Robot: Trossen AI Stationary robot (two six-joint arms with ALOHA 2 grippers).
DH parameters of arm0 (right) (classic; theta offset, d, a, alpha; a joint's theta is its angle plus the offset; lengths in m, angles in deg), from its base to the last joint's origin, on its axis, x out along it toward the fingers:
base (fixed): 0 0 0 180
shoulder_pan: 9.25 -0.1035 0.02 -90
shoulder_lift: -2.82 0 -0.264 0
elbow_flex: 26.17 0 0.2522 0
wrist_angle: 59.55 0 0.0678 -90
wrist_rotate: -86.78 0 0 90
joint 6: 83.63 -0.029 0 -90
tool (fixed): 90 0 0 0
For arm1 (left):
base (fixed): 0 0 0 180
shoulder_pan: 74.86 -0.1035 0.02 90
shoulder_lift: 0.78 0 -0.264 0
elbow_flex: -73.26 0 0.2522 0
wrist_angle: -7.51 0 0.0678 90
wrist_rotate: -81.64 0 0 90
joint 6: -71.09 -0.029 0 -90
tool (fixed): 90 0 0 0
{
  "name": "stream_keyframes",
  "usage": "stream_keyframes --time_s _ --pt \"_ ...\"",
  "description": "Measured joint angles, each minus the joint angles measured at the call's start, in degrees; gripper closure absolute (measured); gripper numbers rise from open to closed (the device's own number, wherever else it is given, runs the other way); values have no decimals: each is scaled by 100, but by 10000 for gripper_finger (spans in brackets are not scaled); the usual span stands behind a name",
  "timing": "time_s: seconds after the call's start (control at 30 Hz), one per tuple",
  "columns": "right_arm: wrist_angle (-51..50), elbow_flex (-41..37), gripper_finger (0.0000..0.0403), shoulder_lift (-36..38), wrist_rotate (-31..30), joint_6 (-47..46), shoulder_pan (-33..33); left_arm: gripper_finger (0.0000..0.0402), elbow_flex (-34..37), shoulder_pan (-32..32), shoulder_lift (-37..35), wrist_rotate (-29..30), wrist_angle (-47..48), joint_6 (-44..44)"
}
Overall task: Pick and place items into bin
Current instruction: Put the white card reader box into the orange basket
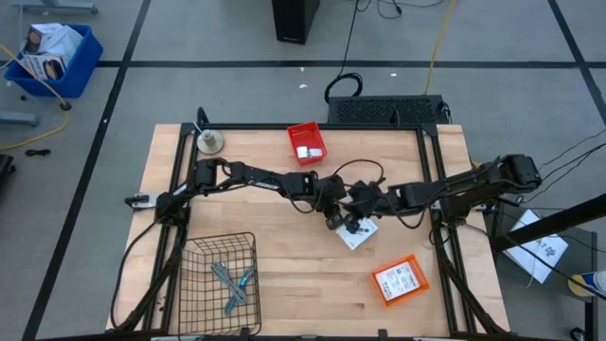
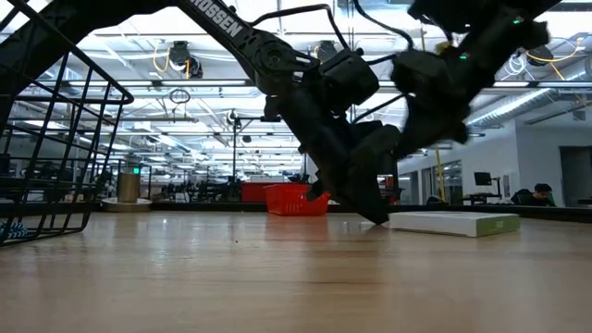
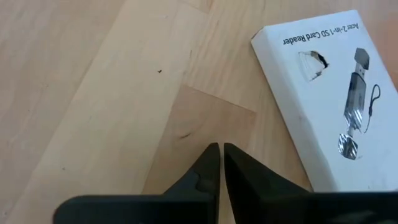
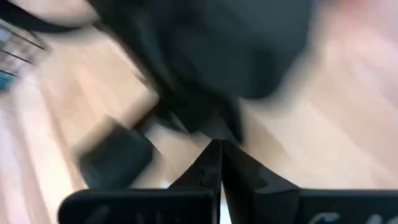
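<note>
Fig.: L gripper, fingers nearly together, empty, low over bare wood beside white card-reader box at table centre. R gripper closed, crowding close (arms almost touching). Risk: collision, or box nudged aside; wire bin well apart.

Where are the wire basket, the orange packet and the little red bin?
wire basket (image 1: pixel 220 248): high view, on its top rim.
orange packet (image 1: pixel 400 280): high view, middle of its printed face.
red bin (image 1: pixel 294 143): high view, on its left wall.
</note>
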Motion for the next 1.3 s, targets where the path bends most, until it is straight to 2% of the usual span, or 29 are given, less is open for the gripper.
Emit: stream_keyframes --time_s 0.2,0.27,0.37,0.47,0.63,0.77,0.87,1.03,1.3 --pt "-2056 -22 403 253 -85 -1256 59 397 9 79 -65 115 7 -139" --pt "-2430 -16 403 289 -188 -1540 57 396 22 127 -151 149 62 -226" --pt "-2797 -15 403 291 -22 -1765 56 396 46 259 -332 186 286 -298" --pt "-2933 -13 403 297 97 -1891 55 398 48 445 -548 350 497 -249" --pt "-3147 -15 403 253 235 -2000 70 392 26 859 -671 -343 439 -392" --pt "-3233 -20 403 145 605 -2101 92 397 21 1111 -669 -229 278 -435" --pt "-3278 -20 403 62 842 -2114 90 392 20 1123 -639 34 155 -450" --pt "-3359 -20 403 -215 1144 -2113 93 397 20 1031 -636 68 10 -524" --pt "-2650 -3 403 -946 1605 -1816 175 398 9 809 -470 -151 44 -591"
